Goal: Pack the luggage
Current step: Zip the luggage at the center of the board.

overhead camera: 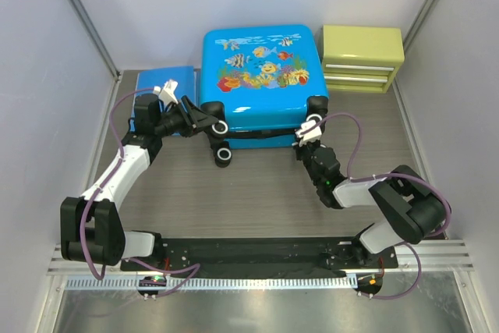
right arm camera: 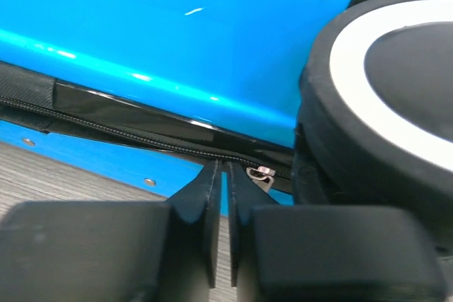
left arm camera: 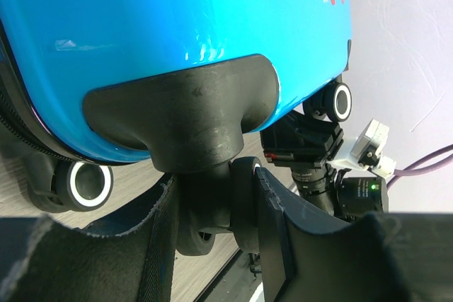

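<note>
At the luggage (overhead camera: 261,60) front, left claw (left arm camera: 216,196) clamping a wheel (left arm camera: 244,206), right claw (right arm camera: 223,171) nearly closed at zipper (right arm camera: 141,135)

The table (overhead camera: 265,193) carries luggage (overhead camera: 261,76), folder (overhead camera: 164,82) and drawer box (overhead camera: 362,56).

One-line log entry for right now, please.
suitcase: lid down, flat on table | left gripper: clamped on near-left caster wheel | right gripper: jaws nearly shut beside zipper slider, hold unclear
</note>
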`<move>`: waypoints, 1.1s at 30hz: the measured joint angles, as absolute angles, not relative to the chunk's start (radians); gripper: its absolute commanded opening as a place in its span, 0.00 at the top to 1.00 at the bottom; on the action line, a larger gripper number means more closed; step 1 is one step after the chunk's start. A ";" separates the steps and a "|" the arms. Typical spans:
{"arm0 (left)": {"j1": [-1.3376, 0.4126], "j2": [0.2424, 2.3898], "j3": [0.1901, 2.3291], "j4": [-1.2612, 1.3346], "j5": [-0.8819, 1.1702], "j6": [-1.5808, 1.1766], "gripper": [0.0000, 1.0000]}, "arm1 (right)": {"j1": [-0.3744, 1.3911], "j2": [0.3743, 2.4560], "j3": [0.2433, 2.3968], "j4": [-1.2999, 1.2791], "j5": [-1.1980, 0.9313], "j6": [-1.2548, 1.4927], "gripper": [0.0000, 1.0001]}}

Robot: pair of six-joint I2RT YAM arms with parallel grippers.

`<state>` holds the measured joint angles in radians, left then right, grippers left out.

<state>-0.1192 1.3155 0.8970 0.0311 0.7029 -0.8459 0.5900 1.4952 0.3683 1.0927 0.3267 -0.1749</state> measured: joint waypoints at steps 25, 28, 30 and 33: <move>-0.115 1.321 0.893 0.040 0.712 -0.850 1.00 | 0.680 1.489 0.446 1.033 0.222 -0.215 0.99; -0.115 1.322 0.893 0.040 0.714 -0.850 1.00 | 0.714 1.505 0.477 1.039 0.223 -0.219 0.99; -0.115 1.323 0.893 0.041 0.716 -0.850 1.00 | 0.729 1.515 0.491 1.041 0.223 -0.220 0.99; -0.115 1.323 0.893 0.041 0.718 -0.850 1.00 | 0.753 1.546 0.511 1.046 0.226 -0.219 0.99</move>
<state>-0.1154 1.3231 0.8932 0.0410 0.7181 -0.8501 0.7528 1.5459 0.5114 1.0462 0.2256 -0.2192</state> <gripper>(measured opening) 0.425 0.022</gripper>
